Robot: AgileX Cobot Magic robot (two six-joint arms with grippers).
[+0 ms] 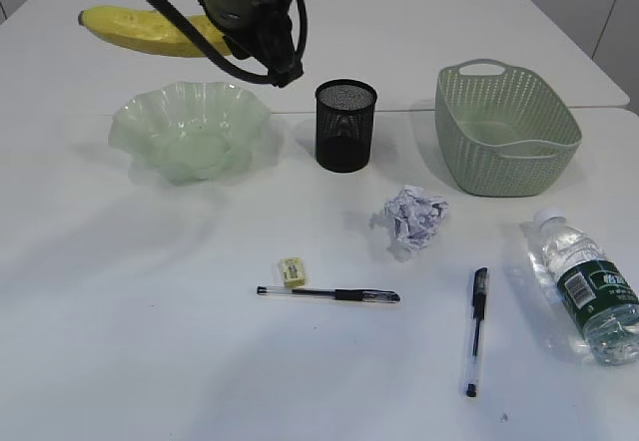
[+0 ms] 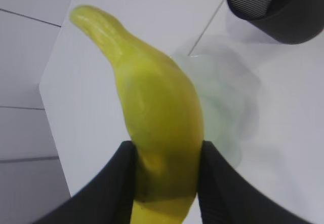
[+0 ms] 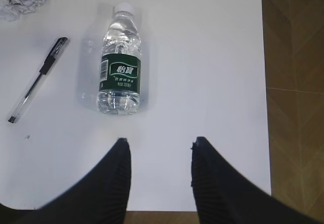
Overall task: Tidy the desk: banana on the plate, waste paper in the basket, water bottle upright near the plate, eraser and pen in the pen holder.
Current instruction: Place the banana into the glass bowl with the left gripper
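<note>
Left end effector point(image 2: 165, 176): I grip the banana point(image 2: 152, 117), held at upper left, above the plate point(image 1: 190, 127).
Right end effector point(image 3: 159, 148): my jaws stand apart, holding nothing, over the tabletop point(image 3: 202, 82) below the lying water bottle point(image 3: 120, 69).

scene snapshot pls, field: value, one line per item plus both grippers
banana: held in air by left gripper, above plate
plate: empty
right gripper: open, empty, over table edge near bottle
bottle: lying on its side
paper ball: on table, outside basket
pen holder: upright
pens: two, on table
eraser: on table beside one pen
</note>
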